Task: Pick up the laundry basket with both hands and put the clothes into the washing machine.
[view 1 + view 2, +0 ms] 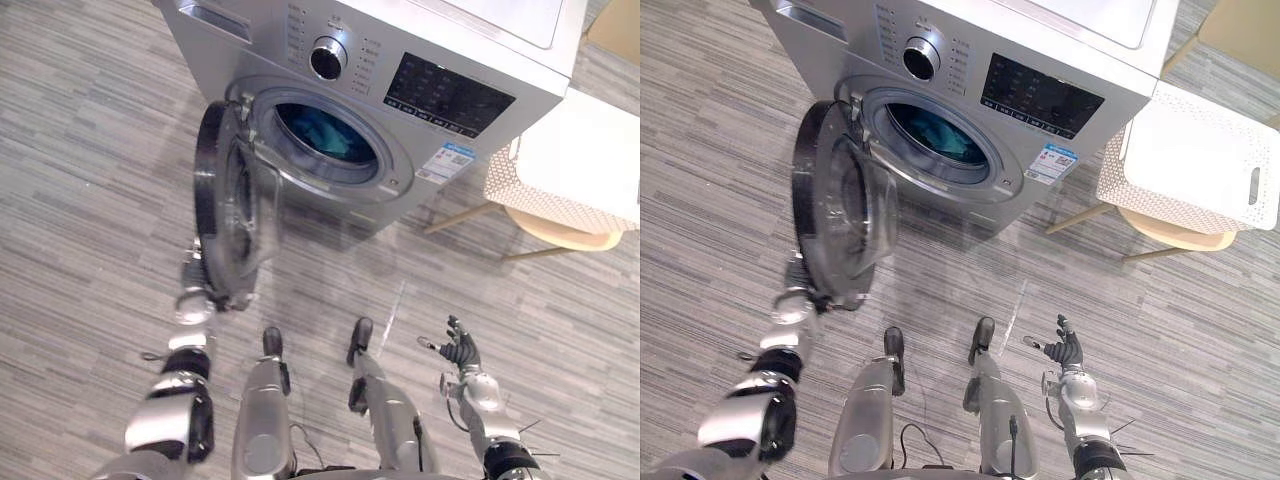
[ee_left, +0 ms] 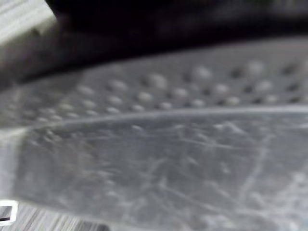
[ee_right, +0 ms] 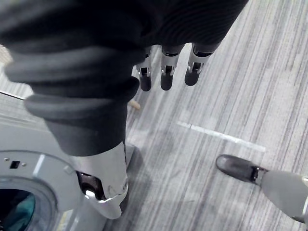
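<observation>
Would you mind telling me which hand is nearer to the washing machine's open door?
Left. The left hand is at the open door's lower edge; the right hand hangs over the floor, far off to the door's right.

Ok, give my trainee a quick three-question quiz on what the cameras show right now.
1. True or false: the door of the washing machine is shut.
2. Where is the white laundry basket? A: on the floor in front of the machine. B: on the wooden seat to the machine's right. C: held in both hands.
3. What lies inside the drum?
Key: 1 false, it stands wide open. 2 B. 3 teal clothes.
</observation>
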